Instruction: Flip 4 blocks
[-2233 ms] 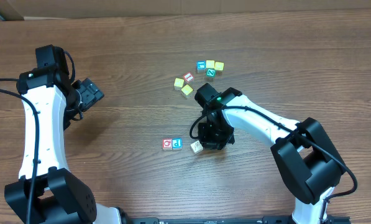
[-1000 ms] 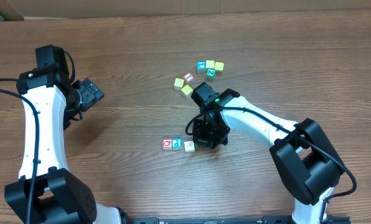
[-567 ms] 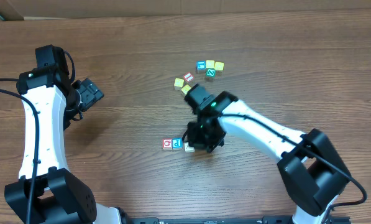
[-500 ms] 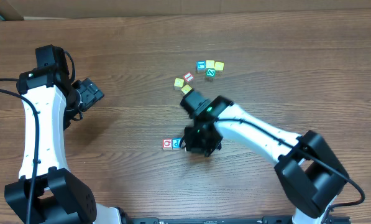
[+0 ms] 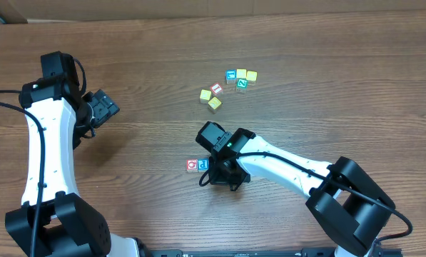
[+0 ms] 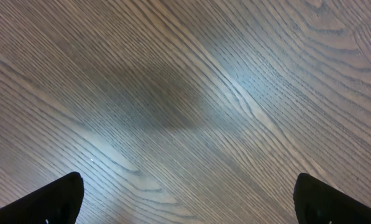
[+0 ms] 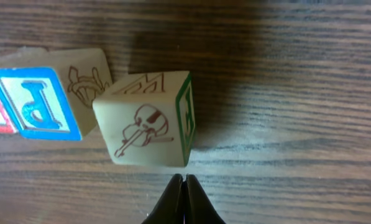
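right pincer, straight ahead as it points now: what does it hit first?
Likely the pale violin block, right in front of the shut right pincer; height is unclear, so the table could come first.

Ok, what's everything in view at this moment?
Q block: one, red, mid-table.
P block: one, blue, right beside the Q block.
Pale block: one, whitish with a green side, next to the P block.
Green block: one, far cluster.
Yellow blocks: four, far cluster.
Blue block: one, far cluster.
Red block: one, far cluster.
Table: one, brown wood.
Left gripper: open, over bare table.
Right gripper: shut, tips at the pale block.
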